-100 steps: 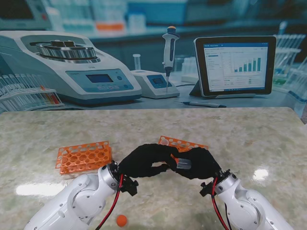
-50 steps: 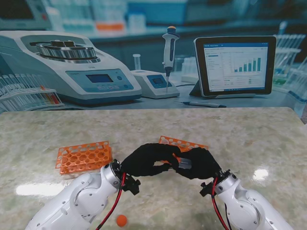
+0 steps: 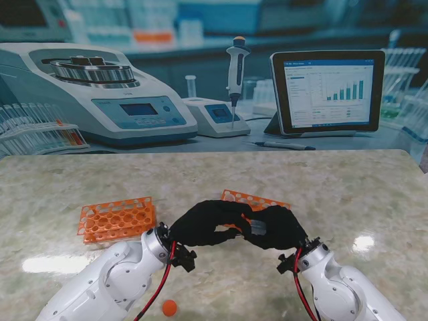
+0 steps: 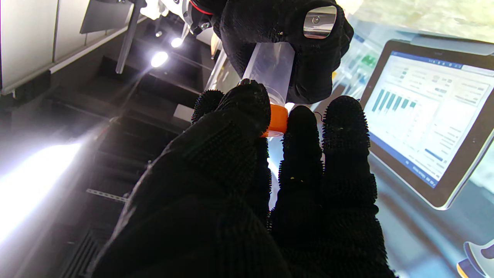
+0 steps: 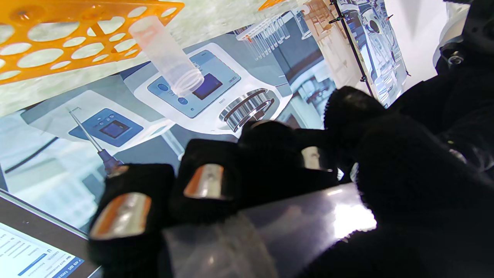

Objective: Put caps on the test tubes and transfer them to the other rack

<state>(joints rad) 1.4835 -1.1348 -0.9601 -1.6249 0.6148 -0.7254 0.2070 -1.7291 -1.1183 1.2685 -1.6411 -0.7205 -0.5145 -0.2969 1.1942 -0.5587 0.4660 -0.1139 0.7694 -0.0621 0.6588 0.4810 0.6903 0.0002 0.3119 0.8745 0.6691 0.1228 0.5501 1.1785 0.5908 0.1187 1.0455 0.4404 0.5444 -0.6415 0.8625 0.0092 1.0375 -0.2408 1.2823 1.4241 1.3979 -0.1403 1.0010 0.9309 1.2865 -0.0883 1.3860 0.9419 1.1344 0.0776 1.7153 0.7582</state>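
Near the middle of the counter point(image 3: 348, 180), raised well off its surface, the right hand point(image 3: 277, 227) is clenched round a clear plastic test tube point(image 4: 270, 67), and the left hand point(image 3: 204, 222) pinches a small orange cap point(image 4: 277, 119) at the tube's open end. The tube looks light, stiff and smooth-walled, so it probably slips or turns if gripped loosely; a wrap round the mid-body, as now, seems the safest hold, leaving the mouth free. The cap is tiny and likely easy to drop, best held by its sides between thumb and fingertips. Just beyond the hands lies 1 orange rack point(image 3: 257, 200), where the right wrist view shows another uncapped tube point(image 5: 166, 58) standing in a hole; the other rack point(image 3: 117, 219) sits well apart toward the left edge. A loose orange cap point(image 3: 170, 307) rests by the near edge between the arms. Open counter toward the far edge and right leaves room to move.
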